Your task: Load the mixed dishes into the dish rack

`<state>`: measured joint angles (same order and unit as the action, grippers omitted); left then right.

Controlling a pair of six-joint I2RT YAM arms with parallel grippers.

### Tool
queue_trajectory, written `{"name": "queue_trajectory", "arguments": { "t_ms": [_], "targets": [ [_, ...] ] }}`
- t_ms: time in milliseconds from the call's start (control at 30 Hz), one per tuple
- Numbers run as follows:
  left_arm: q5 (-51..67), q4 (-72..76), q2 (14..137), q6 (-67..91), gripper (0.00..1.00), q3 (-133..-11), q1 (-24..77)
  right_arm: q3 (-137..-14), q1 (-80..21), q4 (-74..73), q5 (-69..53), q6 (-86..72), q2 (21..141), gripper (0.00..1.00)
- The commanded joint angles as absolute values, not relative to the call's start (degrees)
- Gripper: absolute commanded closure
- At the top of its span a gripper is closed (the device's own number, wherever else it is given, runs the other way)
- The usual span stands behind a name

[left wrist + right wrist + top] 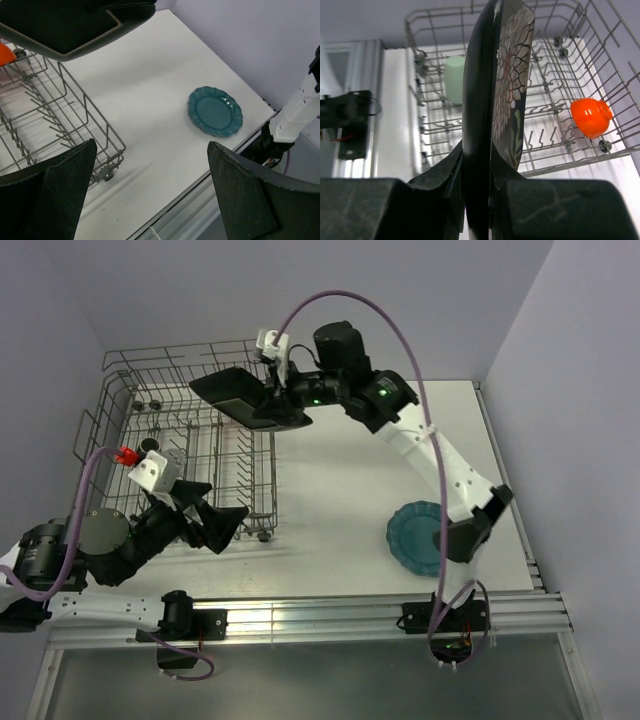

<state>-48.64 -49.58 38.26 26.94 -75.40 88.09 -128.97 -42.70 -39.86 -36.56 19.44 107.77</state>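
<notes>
Black square flowered plate, held in the air over the far right corner of the dish rack.
Item gripped by one edge between the closed fingers of the right gripper, clear of the wires (the right wrist view shows it edge-on, flowered face toward the basket); rack stands at the table's left side, far corner, and holds an orange bowl near its far right corner and a pale green cup among the tines; teal round scalloped plate lies flat on the table toward the near right corner, well apart from the rack; left gripper hangs at the rack's near right corner, jaws spread wide, holding nothing.
</notes>
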Motion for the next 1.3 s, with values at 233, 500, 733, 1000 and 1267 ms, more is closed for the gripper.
{"name": "queue_trajectory", "arguments": {
  "t_ms": [233,500,733,1000,1267],
  "targets": [
    [-29.73,-49.74,46.82,17.76,0.01,-92.17,87.98,-99.87,-43.15,-36.57,-47.63,14.95,75.37,1.0],
    [-8.4,-50.63,56.77,12.4,0.01,-98.96,87.98,-77.97,-51.93,-31.2,-51.95,6.24,57.75,1.0],
    [4.72,-51.42,63.54,13.01,0.01,-97.57,88.07,-73.83,-60.91,-31.73,-51.5,2.64,50.64,1.0],
    [11.95,-47.9,63.98,14.5,0.06,-93.08,87.98,-71.37,-61.35,-34.37,-53.7,3.34,47.99,1.0],
    [15.64,-48.16,66.97,14.68,0.18,-94.92,87.45,-70.58,-61.52,-34.37,-55.81,3.69,48.16,1.0]
  ]
}}
